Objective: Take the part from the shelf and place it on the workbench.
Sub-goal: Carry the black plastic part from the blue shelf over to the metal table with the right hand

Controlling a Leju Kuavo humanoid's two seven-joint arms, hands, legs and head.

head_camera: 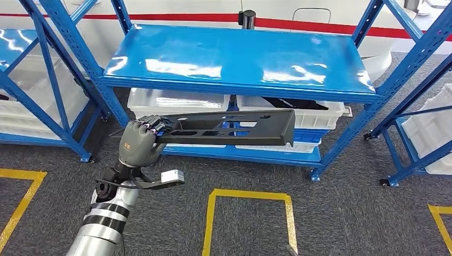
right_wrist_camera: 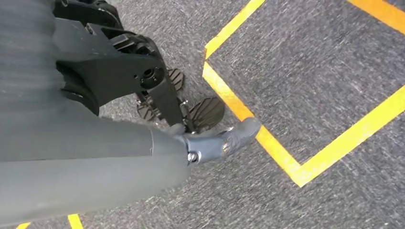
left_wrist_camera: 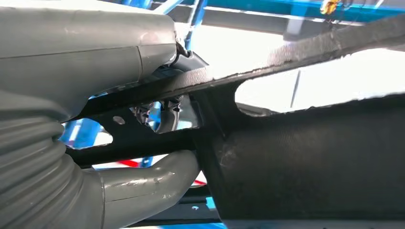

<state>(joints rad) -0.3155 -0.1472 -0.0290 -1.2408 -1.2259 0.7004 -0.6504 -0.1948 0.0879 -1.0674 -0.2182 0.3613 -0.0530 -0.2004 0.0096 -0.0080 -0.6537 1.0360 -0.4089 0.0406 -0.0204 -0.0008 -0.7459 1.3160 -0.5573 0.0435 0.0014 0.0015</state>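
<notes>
Holding the part (head_camera: 229, 128) by one end, the left hand (head_camera: 139, 140) has its fingers wrapped around the bar's near-left tip, so the long black piece sticks out sideways in the air, roughly level, in front of the shelf's (head_camera: 240, 58) front edge and not touching it. It's a flat black bar with cutouts along it and a bent lip at the far end. From the left wrist view you can see the thumb (left_wrist_camera: 143, 183) pressed up under the part (left_wrist_camera: 305, 157) and the darker fingers (left_wrist_camera: 167, 107) hooked through one of the slots, so it's properly clamped. White bins (head_camera: 176, 102) sit on the lower level, under the glossy blue top. Right hand (right_wrist_camera: 215, 143) hangs down over the grey carpet (right_wrist_camera: 310, 71) near a yellow tape line (right_wrist_camera: 267, 138); whether its fingers are spread or curled, I can't tell.
</notes>
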